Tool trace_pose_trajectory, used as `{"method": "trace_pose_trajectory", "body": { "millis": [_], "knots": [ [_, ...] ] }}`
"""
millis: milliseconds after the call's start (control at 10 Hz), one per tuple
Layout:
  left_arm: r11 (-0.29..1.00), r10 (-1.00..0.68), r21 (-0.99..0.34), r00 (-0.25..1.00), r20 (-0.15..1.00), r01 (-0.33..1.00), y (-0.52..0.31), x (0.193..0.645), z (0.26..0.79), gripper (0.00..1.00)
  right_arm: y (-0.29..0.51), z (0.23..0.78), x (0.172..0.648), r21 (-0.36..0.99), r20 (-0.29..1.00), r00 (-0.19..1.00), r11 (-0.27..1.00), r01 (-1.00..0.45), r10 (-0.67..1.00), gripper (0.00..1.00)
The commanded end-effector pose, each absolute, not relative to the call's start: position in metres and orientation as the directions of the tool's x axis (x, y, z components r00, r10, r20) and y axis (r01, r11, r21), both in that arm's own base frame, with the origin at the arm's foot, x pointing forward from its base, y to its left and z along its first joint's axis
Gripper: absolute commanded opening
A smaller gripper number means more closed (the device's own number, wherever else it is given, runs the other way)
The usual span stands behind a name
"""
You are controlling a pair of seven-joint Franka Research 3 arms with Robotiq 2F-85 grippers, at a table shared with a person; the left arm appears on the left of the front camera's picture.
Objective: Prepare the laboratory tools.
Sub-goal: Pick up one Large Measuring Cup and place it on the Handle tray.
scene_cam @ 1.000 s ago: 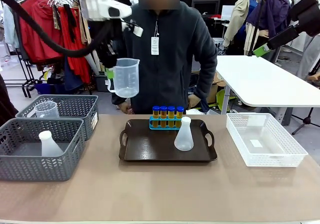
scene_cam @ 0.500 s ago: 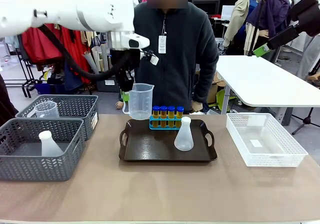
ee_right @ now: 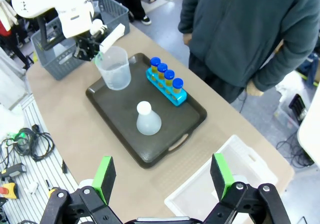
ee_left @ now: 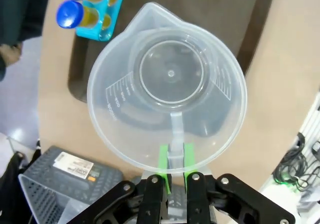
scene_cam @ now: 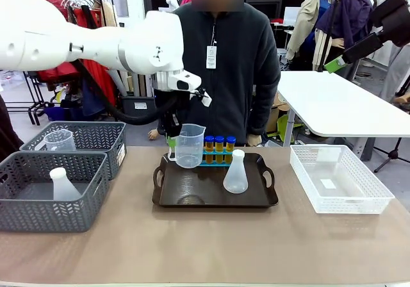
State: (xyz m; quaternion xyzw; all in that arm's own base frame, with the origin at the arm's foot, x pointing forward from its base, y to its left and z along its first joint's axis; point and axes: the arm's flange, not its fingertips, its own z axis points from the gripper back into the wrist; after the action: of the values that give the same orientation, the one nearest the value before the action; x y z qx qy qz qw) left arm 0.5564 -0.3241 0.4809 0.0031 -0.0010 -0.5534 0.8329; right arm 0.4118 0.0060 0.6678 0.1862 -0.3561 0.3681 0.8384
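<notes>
Left gripper: jaws clamped on the handle of the measuring beaker, gripped from outside the rim so the cup hangs upright with its mouth free.
Beaker position: above the left part of the dark tray, just in front of the tube rack; whether its base touches the tray I cannot tell.
Why held there: judged as the set-down step, adding the beaker to the tools gathered on the tray.
Right gripper: jaws wide apart, holding nothing, high above the counter and well apart from the tray, which likely keeps it out of the left arm's way.
Tubes: four, blue-capped, amber liquid, upright in the blue rack at the tray's far edge; the beaker hides one from the front.
Conical flasks: two; one stands upright on the tray, one sits in the near grey basket.
Measuring beakers: two; the held one, and another in the far grey basket.
Baskets: two grey on the left, one white on the right with no tools in it.
Person: stands at the far side, hands low, not touching anything.
</notes>
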Motion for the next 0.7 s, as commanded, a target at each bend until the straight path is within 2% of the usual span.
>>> {"method": "trace_pose_trajectory", "body": {
  "millis": [0,100,300,600],
  "knots": [
    [0.426,-0.905,0.054,0.425,0.018,0.903,-0.325,0.549,0.469,0.00,0.007,0.669,0.413,0.062,0.752,0.462,0.647,-0.760,0.471,1.00],
    [0.401,-0.916,0.035,0.399,0.041,0.916,-0.320,0.547,0.483,0.00,0.007,0.669,0.413,0.062,0.752,0.462,0.647,-0.760,0.471,1.00],
    [0.394,-0.919,0.017,0.394,0.002,0.919,-0.328,0.557,0.472,0.00,0.007,0.669,0.413,0.062,0.752,0.462,0.647,-0.760,0.471,1.00],
    [0.431,-0.902,0.058,0.428,0.056,0.901,-0.328,0.559,0.460,0.00,0.007,0.669,0.413,0.062,0.752,0.462,0.647,-0.760,0.471,1.00]
  ]
}}
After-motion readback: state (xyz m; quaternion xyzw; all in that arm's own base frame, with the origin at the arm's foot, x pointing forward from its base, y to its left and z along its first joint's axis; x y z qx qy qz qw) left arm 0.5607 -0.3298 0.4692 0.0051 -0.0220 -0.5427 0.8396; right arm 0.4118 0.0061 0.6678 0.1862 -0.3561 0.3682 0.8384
